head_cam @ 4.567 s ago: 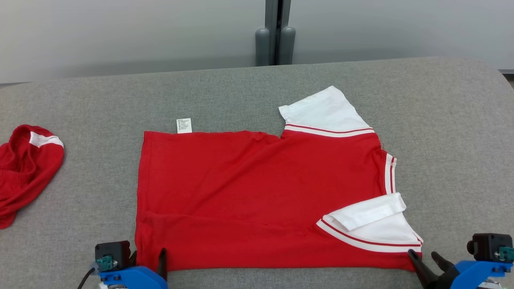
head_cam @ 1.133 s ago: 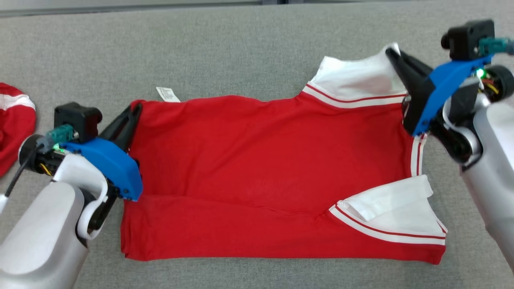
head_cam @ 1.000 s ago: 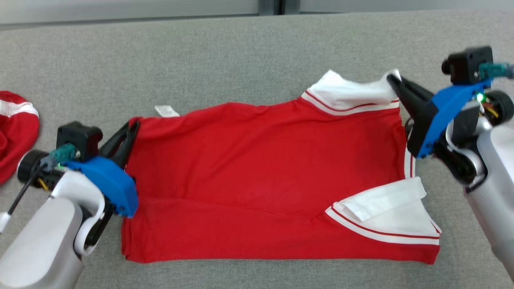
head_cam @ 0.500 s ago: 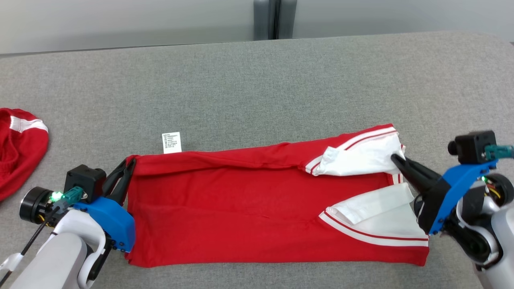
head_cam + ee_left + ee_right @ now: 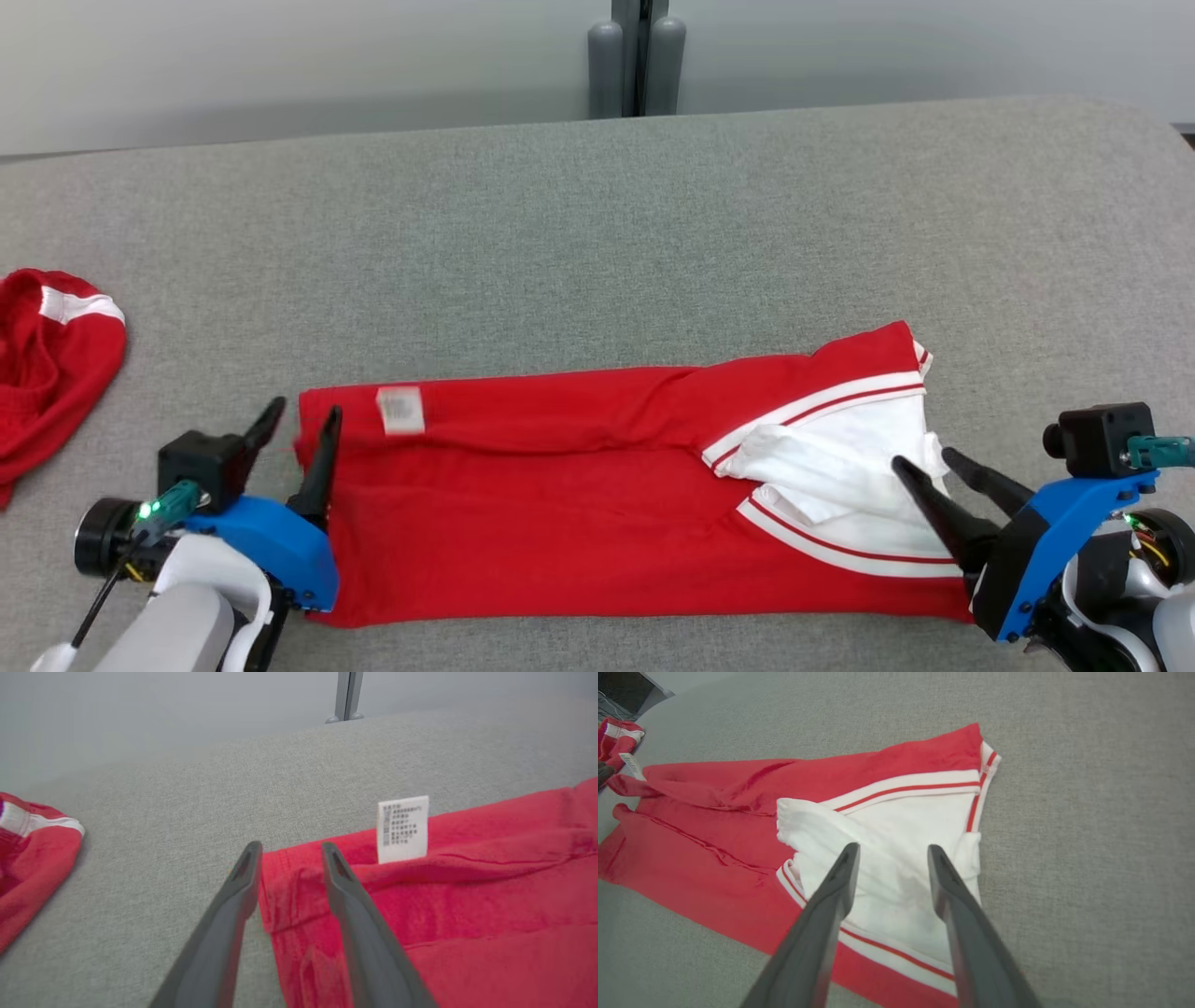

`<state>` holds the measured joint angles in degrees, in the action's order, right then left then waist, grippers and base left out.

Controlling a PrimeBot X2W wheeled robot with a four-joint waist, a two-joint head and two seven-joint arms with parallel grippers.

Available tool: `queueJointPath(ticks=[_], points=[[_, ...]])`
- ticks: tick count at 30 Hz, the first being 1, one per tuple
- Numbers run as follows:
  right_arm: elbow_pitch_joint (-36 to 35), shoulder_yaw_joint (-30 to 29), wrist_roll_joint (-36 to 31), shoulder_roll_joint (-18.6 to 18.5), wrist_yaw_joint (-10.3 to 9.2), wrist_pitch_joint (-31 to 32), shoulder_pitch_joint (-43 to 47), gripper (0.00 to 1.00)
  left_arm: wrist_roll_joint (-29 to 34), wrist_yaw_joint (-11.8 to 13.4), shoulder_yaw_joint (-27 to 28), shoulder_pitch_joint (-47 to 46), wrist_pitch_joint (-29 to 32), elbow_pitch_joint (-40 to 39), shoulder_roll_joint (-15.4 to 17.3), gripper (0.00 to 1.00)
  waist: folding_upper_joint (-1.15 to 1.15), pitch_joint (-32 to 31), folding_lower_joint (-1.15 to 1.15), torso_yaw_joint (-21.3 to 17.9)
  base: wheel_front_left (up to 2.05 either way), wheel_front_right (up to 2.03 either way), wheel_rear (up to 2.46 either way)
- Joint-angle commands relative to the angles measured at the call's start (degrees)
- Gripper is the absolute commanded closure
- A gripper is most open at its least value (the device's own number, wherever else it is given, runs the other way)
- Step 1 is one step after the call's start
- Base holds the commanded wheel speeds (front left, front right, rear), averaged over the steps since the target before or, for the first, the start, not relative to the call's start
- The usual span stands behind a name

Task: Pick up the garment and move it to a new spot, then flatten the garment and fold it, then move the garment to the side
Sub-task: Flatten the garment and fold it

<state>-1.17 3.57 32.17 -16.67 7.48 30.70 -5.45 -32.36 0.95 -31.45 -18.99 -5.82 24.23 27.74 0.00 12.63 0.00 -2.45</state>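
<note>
The garment, a red shirt with white sleeves, lies folded lengthwise into a long strip on the grey table. A white care tag rests on its upper left fold. My left gripper stands open at the shirt's left end, its fingers straddling the red corner. My right gripper stands open over the white sleeve at the right end, holding nothing. The sleeves lie one over the other.
A second crumpled red and white garment lies at the table's left edge. A grey post stands behind the table's far edge. The table's far half is bare grey cloth.
Both grippers carried the far edge of the shirt toward me, laid it over the near half and opened. The head view has shifted too.
</note>
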Motion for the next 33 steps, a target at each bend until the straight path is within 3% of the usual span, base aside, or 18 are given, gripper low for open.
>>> queueJointPath(ticks=[1, 9, 15, 23, 33], points=[[-0.4, -0.3, -0.7, 0.5, 0.03, 0.2, 1.3, 0.00, -1.2, 1.0, 1.3, 1.2, -1.2, 0.0, -0.6, 0.00, 0.00, -0.4, 0.00, 0.0, 0.00, 0.00, 0.00], [-1.0, -6.1, -5.5, 4.8, 0.03, -3.7, 3.4, 0.00, -6.7, 4.7, 7.6, 7.9, -8.5, -3.5, -6.4, 0.00, 0.00, -3.9, 0.00, 1.6, 0.00, 0.00, 0.00], [1.0, -11.6, -10.2, 9.5, 0.03, -6.2, 4.1, 0.00, -2.9, 6.1, 13.6, 11.9, -9.4, -9.2, -10.0, 0.00, 0.00, -6.6, 0.00, 3.4, 0.00, 0.00, 0.00], [8.6, -17.0, -17.4, 13.4, 0.03, -10.0, 0.4, 0.00, 7.2, 4.1, 18.6, 15.8, -9.4, -12.9, -13.0, 0.00, 0.00, -8.0, 0.00, 4.3, 0.00, 0.00, 0.00], [22.1, -15.4, -17.7, 13.7, 0.03, -12.0, -5.8, 0.00, 9.2, 2.1, 19.3, 14.1, -9.4, -9.8, -14.5, 0.00, 0.00, -6.4, 0.00, 4.6, 0.00, 0.00, 0.00]])
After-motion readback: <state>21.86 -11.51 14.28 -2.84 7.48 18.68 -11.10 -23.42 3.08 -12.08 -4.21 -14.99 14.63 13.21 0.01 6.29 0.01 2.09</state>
